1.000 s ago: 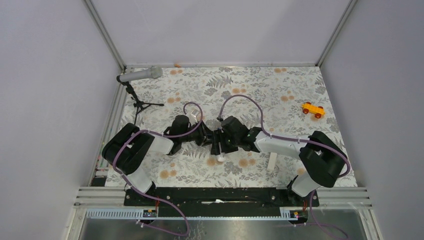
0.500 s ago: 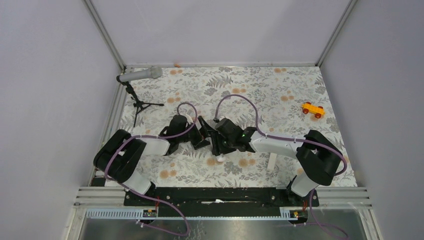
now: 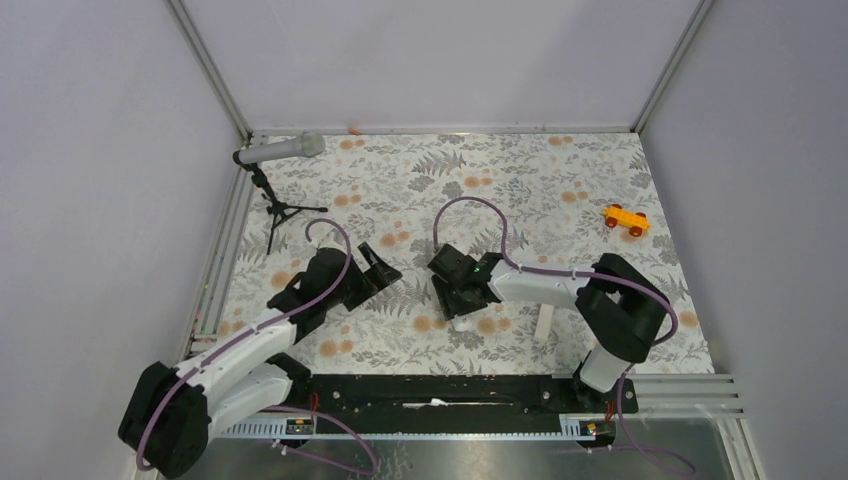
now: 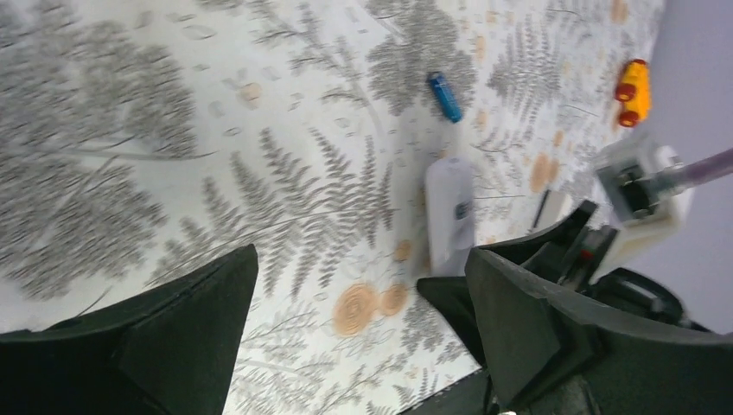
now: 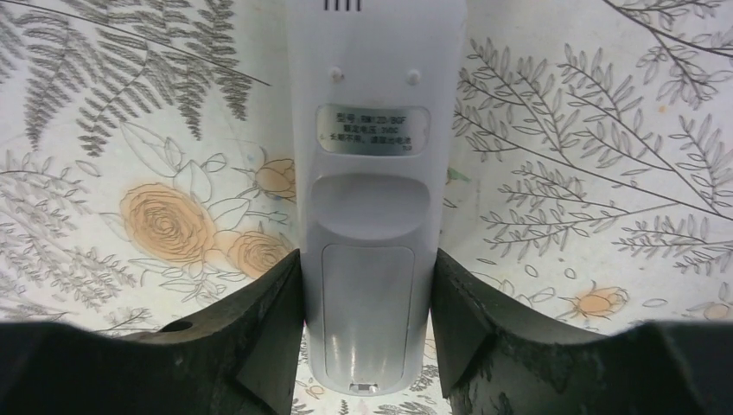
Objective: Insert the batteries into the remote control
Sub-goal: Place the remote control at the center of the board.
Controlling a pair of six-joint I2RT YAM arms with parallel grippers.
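Blue battery (image 4: 444, 95) shows only beyond spread left pincer (image 4: 361, 259); right pincer (image 5: 366, 259) pinches remote control (image 5: 372, 130).

We count one remote control (image 5: 372, 173), white, near the middle of the desk (image 3: 560, 180). One blue battery (image 4: 444, 96) shows just beyond it. There is one orange toy car (image 3: 626, 219) far right, one microphone (image 3: 280, 150) on a tripod far left, and one white strip (image 3: 545, 323) near right. The grippers number two: the left gripper (image 4: 359, 268) and the right gripper (image 5: 367, 285).
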